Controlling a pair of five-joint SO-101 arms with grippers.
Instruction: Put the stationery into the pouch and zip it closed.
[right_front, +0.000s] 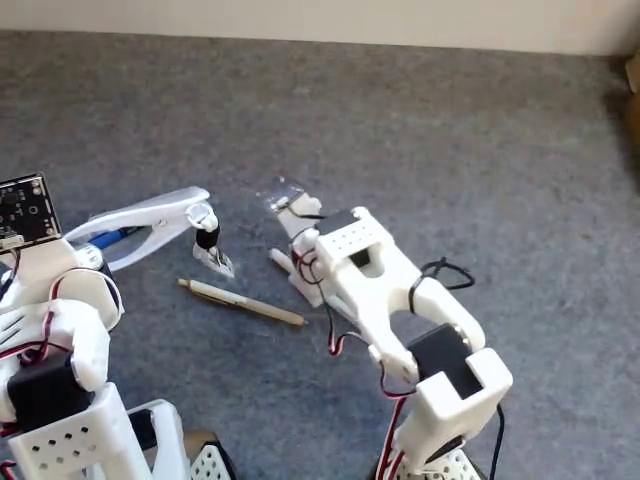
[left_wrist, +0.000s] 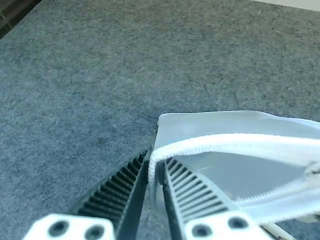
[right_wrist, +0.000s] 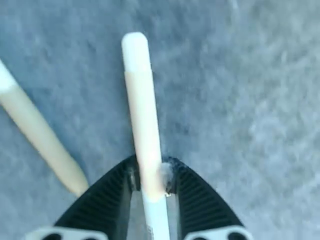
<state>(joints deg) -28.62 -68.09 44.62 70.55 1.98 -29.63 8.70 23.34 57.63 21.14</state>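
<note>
A translucent white pouch (right_front: 150, 222) with a white zipper (left_wrist: 240, 142) is held up off the grey carpet, its mouth open. My left gripper (left_wrist: 156, 167) is shut on the pouch's corner at the end of the zipper; in the high view this gripper (right_front: 208, 245) is left of centre. Something blue (right_front: 118, 238) shows through the pouch. My right gripper (right_wrist: 150, 172) is shut on a cream and white pen (right_wrist: 142, 115), low over the carpet, just right of the pouch. A second beige pen (right_front: 240, 302) lies flat on the carpet between the arms, its tip (right_wrist: 40, 140) near the held pen.
A small shiny camera board is fixed to the arm above my right gripper (right_front: 298, 262). Grey carpet (right_front: 480, 130) covers the whole surface, with open room at the back and right. The arm bases stand along the near edge.
</note>
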